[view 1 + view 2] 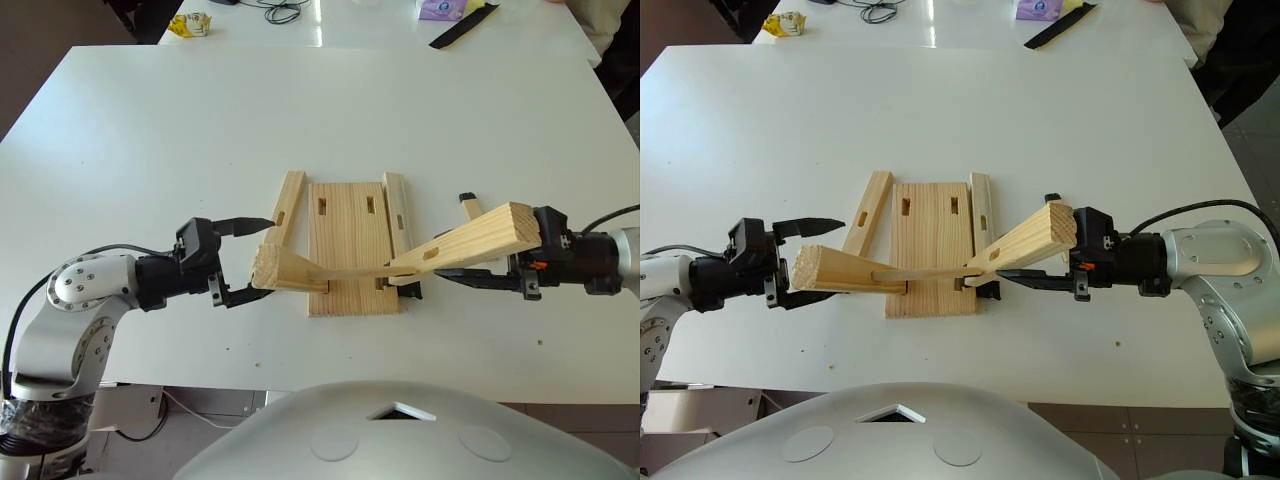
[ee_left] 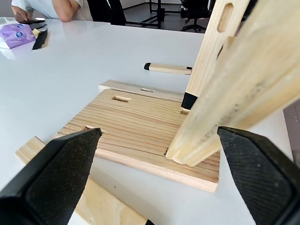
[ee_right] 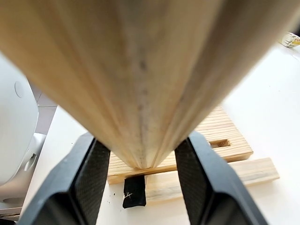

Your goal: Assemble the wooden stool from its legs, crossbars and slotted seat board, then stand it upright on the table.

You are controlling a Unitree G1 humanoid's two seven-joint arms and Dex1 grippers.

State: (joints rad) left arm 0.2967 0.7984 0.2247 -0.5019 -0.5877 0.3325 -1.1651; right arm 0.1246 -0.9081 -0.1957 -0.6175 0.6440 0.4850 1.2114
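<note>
Two end effectors are sharing one leg frame: the right end effector (image 3: 140,145) is pinching the right leg (image 1: 470,240), while the left end effector (image 1: 243,262) is standing spread around the left leg (image 1: 285,268), unclamped. A crossbar (image 1: 350,272) is joining the two legs over the seat board (image 1: 345,225), which is lying flat on the bench (image 1: 150,150). Both forearms are reaching inward, level. Gripping the left leg first, then pressing both legs evenly into the slots, is probably wisest.

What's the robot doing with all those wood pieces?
It's building a wooden stool. The seat board lies flat on the table. Two legs joined by a crossbar lean outward over its near end. The right claw grips the right leg; the left claw is open around the top of the left leg. Two more slotted pieces lie beside the board.
</note>
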